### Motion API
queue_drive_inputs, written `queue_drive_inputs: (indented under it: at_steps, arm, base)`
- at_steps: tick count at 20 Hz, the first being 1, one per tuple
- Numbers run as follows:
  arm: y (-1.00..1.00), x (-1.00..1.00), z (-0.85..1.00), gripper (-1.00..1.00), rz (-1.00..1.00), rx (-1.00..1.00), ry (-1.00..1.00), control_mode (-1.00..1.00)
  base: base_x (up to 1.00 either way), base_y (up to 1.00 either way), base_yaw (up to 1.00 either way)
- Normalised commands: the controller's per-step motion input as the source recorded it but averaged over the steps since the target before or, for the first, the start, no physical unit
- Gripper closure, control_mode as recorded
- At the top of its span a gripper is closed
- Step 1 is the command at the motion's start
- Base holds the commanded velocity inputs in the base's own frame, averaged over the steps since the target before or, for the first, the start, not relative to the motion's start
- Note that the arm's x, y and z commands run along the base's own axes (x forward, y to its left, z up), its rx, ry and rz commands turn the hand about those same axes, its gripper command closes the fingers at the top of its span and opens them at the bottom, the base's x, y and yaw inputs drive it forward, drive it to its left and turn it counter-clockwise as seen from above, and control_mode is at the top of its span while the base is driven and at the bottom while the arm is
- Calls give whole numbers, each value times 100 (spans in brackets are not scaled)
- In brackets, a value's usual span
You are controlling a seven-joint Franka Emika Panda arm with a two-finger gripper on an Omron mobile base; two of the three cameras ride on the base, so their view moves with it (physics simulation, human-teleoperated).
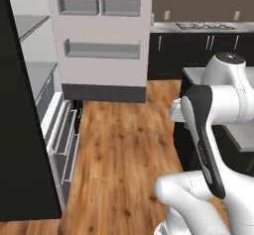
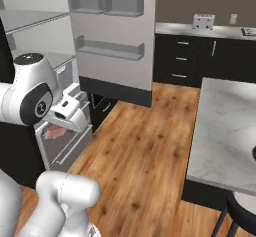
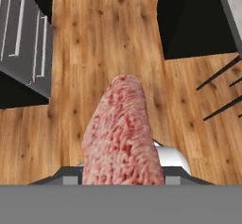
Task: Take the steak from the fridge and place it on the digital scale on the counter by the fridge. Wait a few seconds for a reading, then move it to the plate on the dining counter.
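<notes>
steak (image 3: 124, 133) hiding pincer tips, plate (image 2: 254, 154) cut by edge

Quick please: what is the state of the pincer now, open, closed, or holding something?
Pincer: closed on the steak, which sticks out in front of it above the wood floor.

Steak (image 3: 122, 133) in the hand (image 3: 123, 178), over the floor (image 3: 108, 38) between fridge (image 1: 30, 130) left and dining desk (image 2: 227, 131) right.
</notes>
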Motion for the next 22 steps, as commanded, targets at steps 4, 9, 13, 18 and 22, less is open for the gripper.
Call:
queue_drive_inputs:
  at_steps: [4, 9, 13, 18, 22]
  arm:
    - [0, 0, 0, 100, 0, 0, 0, 100]
    - [0, 0, 0, 100, 0, 0, 0, 100]
    - [0, 0, 0, 100, 0, 0, 0, 100]
    - [0, 0, 0, 100, 0, 0, 0, 100]
    - [0, 0, 0, 100, 0, 0, 0, 100]
  base:
    - [-100, -40, -42]
    - [-80, -76, -43]
    - [-29, -100, -32]
    - [-3, -100, -5]
    - [0, -100, 10]
